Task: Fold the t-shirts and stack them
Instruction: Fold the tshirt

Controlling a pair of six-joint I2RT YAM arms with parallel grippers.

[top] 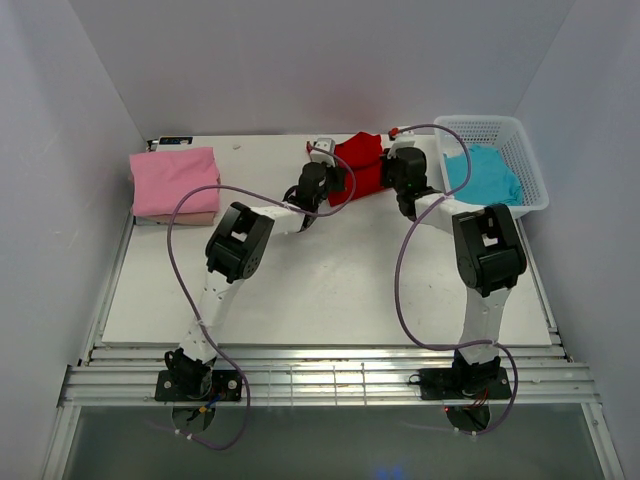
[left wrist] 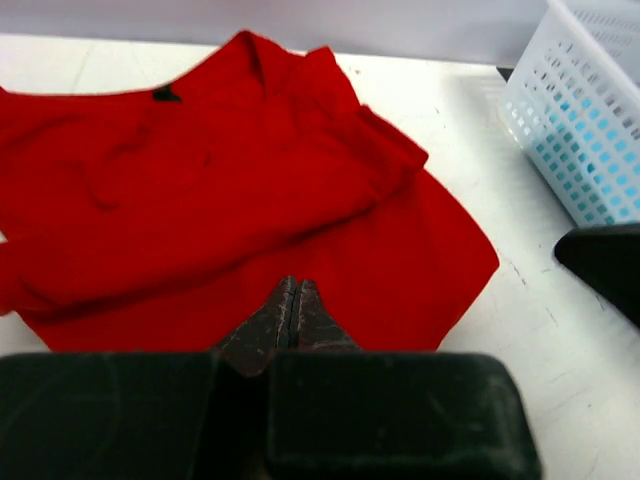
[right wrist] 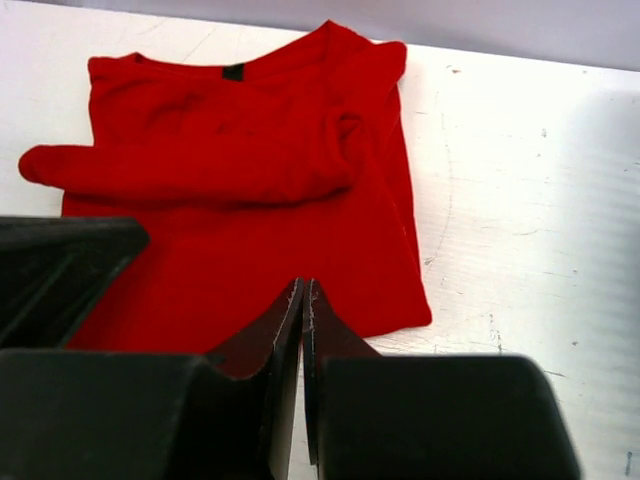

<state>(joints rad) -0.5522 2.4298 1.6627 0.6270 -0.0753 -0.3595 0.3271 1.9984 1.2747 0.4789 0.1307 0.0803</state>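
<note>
1. The bright red cloth t-shirt [top: 358, 165] is lying flat at the far middle of the white table [top: 330, 290], collar pointing away from the arms. One sleeve is lying across the chest, so the shirt is looking narrower already and partly folded.
2. The left gripper [left wrist: 293, 300] is pressing its dark fingers together, with no gap showing, above the near hem of the red t-shirt. It is holding no cloth.
3. The right gripper [right wrist: 303, 300] is doing the same at the hem's other near corner: jaws tight together, tips hovering over the red cloth just inside its edge.
4. Both arms are hovering over the shirt at two separate spots, holding no hem.
5. The next move is likely calling for taking the hem and carrying it up and over toward the collar, both grippers travelling evenly; an uneven lift is risking a skewed fold.
6. The folded pink cloth t-shirt [top: 175, 178] is resting on a folded beige one [top: 175, 218] at the far left, serving as the stack.
7. A crumpled turquoise t-shirt [top: 485, 175] is waiting inside the white plastic lattice basket [top: 482, 120] at the far right, just beside the red t-shirt.
</note>
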